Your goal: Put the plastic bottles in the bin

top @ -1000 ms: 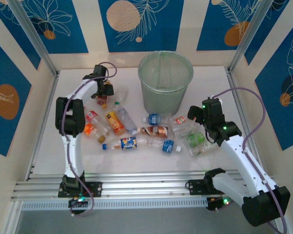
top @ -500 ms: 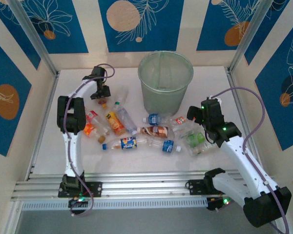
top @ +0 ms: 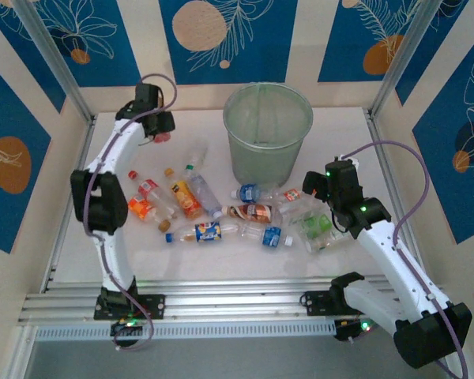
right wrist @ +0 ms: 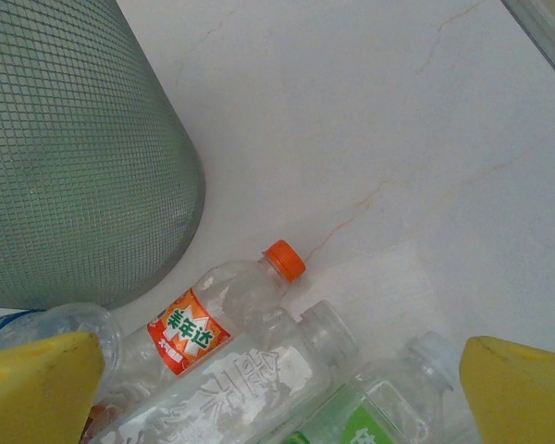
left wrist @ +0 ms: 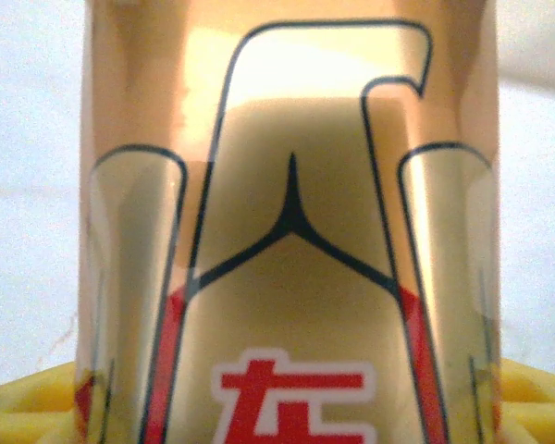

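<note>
My left gripper (top: 159, 129) is raised over the table's back left and is shut on a plastic bottle (left wrist: 291, 231) with a gold-brown label and red characters. That bottle sits between its yellow pads (left wrist: 23, 407). The grey-green mesh bin (top: 267, 134) stands at the back centre, to the right of that gripper. Several more plastic bottles (top: 208, 230) lie scattered in front of the bin. My right gripper (right wrist: 277, 398) is open well above an orange-capped bottle (right wrist: 224, 307), a clear label-less one (right wrist: 250, 379) and a green-labelled one (right wrist: 379, 412), right beside the bin wall (right wrist: 74, 157).
Aluminium frame posts (top: 59, 67) and patterned blue walls close in the table on three sides. A rail (top: 221, 304) runs along the near edge. Bare tabletop (top: 340, 134) lies right of the bin.
My left gripper closed on a bottle among those at the left and lifted it nearly straight up. The right arm has stayed still.
</note>
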### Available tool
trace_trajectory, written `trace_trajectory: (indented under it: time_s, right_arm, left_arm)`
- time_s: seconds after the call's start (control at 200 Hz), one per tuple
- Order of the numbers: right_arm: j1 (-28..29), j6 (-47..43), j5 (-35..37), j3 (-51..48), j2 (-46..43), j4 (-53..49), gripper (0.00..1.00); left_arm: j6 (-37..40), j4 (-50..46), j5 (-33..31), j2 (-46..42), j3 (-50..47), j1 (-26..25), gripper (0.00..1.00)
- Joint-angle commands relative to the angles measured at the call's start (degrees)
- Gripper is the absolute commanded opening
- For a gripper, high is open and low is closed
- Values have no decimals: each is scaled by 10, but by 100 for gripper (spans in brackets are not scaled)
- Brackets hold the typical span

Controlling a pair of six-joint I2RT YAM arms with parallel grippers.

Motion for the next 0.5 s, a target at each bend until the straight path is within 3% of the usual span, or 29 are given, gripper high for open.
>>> trace_trajectory:
  time_s: [0.0,0.24,0.495]
  right_arm:
    - [5,9,10,15,-7,-10,99]
    - [7,19,11,13,-12,-23,99]
    - [9,26,7,10,-20,-26,99]
  left_arm:
    - [24,18,16,-67,9,-45,59]
    - [73,15,55,-103,89,-147,59]
    - [102,-17,125,-37,224,-230,59]
